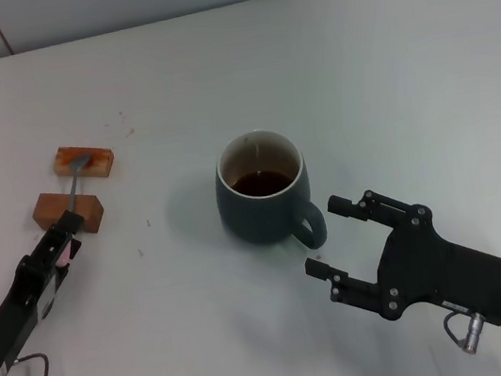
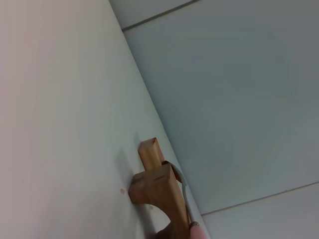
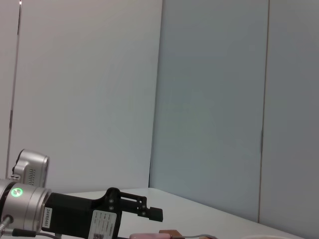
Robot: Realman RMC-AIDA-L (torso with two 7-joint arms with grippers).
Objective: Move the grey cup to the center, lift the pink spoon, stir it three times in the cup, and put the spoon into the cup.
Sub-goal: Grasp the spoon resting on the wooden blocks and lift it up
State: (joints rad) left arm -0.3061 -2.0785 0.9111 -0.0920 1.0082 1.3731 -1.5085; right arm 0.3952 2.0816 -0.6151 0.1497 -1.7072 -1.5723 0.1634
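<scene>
The grey cup (image 1: 262, 203) stands near the middle of the table with dark liquid inside, its loop handle toward my right gripper (image 1: 323, 236). That gripper is open and holds nothing, its tips just short of the handle. The pink spoon (image 1: 77, 177) lies across two brown blocks at the left, metal bowl on the far one. My left gripper (image 1: 62, 239) sits over the pink handle end by the near block. The left wrist view shows the spoon (image 2: 182, 188) on the blocks, the handle at the frame's edge. Under my left gripper (image 3: 142, 208) the right wrist view shows the spoon's handle (image 3: 144, 235).
The far brown block (image 1: 84, 161) and the near brown block (image 1: 68, 210) rest on the white table (image 1: 386, 81) left of the cup. A tiled wall runs along the table's back edge. The blocks (image 2: 159, 185) fill the lower middle of the left wrist view.
</scene>
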